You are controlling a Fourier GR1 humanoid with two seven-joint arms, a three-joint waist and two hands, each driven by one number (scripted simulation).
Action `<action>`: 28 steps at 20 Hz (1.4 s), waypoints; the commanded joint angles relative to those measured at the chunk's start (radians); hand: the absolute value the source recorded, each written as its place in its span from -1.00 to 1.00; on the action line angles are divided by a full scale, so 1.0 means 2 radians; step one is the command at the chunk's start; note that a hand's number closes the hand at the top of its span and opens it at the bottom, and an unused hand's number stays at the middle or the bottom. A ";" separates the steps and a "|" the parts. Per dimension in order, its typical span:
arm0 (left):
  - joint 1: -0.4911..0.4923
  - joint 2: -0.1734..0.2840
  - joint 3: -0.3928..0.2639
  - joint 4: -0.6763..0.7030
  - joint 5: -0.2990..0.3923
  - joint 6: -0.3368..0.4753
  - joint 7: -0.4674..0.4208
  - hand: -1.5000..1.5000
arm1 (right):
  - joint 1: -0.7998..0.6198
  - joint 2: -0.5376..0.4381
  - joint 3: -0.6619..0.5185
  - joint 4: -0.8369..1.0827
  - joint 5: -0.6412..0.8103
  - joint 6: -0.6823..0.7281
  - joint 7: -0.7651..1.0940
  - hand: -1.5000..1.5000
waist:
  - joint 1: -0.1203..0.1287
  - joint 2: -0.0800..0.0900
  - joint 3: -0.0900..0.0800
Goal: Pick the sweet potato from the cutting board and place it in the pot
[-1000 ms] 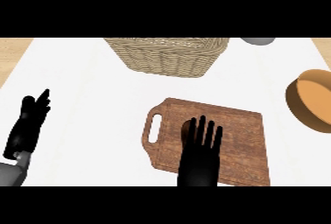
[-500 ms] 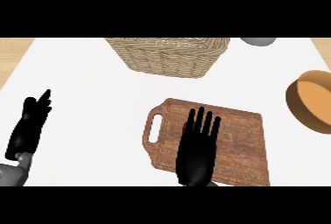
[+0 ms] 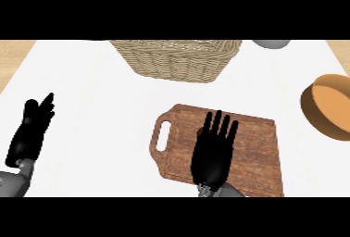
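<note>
- The right hand (image 3: 213,150) lay over the near half of the cutting board (image 3: 256,143), fingers straight and spread wide toward the far edge, holding nothing.
- The left hand (image 3: 31,132) rested open at the counter's (image 3: 96,106) left edge, fingers up, well apart from the board.
- The cutting board was a flat slab of dark, streaky wood with rounded corners and a slot handle on its left side, set at a slight angle near the counter's front edge.
- A brown edge of the sweet potato showed on the board just left of the right hand's fingers; the rest sat hidden under the right hand.
- By judgement, a sweet potato would be stiff, fairly heavy for its size, dry-skinned and tapered at both ends, so it could roll; the thick middle, taken across its width, would be the best hold.
- At the counter's right edge sat a round, smooth orange-brown vessel (image 3: 328,106) with a thick wall, probably the pot.
- A woven wicker basket (image 3: 179,58), coarse and pale, stood at the far edge, with a grey round object (image 3: 272,43) cut off at the far right corner.
</note>
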 commanded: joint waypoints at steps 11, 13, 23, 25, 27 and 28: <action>-0.004 -0.018 0.010 0.016 -0.016 -0.011 -0.004 0.00 | -0.009 0.015 -0.008 0.060 -0.020 -0.031 0.101 -1.00 | -0.004 0.006 0.003; 0.017 -0.002 0.025 -0.006 -0.002 -0.024 -0.004 0.00 | -0.011 0.015 -0.019 0.064 -0.022 -0.036 0.094 -1.00 | 0.000 0.005 0.003; 0.025 -0.013 0.035 0.002 -0.025 -0.025 -0.017 0.00 | -0.026 0.015 -0.027 0.113 0.010 -0.077 0.039 1.00 | -0.002 0.005 0.003; -0.002 -0.012 0.041 0.013 -0.015 -0.042 0.003 0.00 | -0.034 0.015 -0.011 0.114 0.021 -0.049 0.039 1.00 | -0.004 0.005 0.003; 0.018 -0.023 0.036 0.010 -0.028 -0.028 -0.013 0.00 | -0.051 0.015 -0.032 0.140 0.033 -0.049 0.022 1.00 | -0.002 0.005 0.003; 0.035 -0.013 0.042 -0.005 -0.022 -0.039 -0.021 0.00 | -0.039 0.015 -0.018 0.113 0.051 -0.032 0.025 1.00 | -0.003 0.004 0.003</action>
